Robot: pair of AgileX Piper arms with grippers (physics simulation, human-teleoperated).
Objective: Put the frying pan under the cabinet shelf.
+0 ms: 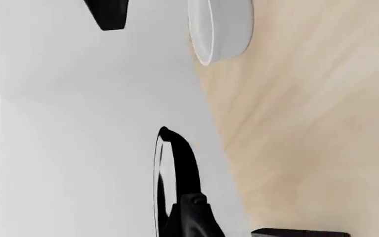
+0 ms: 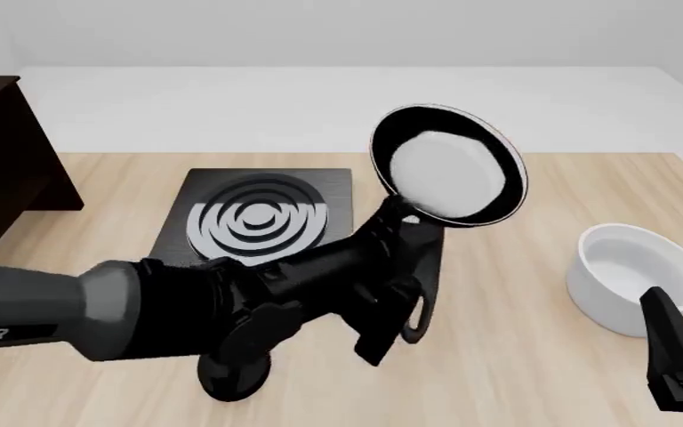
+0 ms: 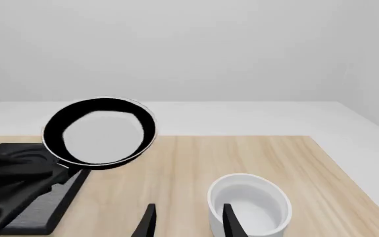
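- Above the middle of the tabletop [image 2: 532, 374], the frying pan [image 2: 451, 169] hangs in the air, tipped up so its glossy grey inside faces the front camera.
- The left hand [image 2: 398, 267] is clenched on the pan's long black handle, whose loop end shows just below the fingers in the front view.
- The left arm comes in from the lower left, a grey sleeve leading to the black wrist.
- In the left wrist view the pan [image 1: 166, 182] is seen edge-on, a thin pale rim beside its black wall.
- In the right wrist view the pan [image 3: 100, 133] stands above the far right corner of the black square plate [image 3: 38, 197].
- The black square plate with grey rings [image 2: 259, 218] lies flat on the tabletop, behind and to the left of the left hand.
- The cabinet shelf [image 2: 4, 160] stands at the far left, dark brown, well apart from the pan.
- A white bowl [image 2: 638, 277] sits upright on the tabletop to the right, well clear of the pan.
- The right hand [image 3: 186, 222] hovers low near the bowl [image 3: 250, 205], its fingers spread apart and empty, one finger [image 3: 231, 219] overlapping the bowl's near rim in that wrist view.
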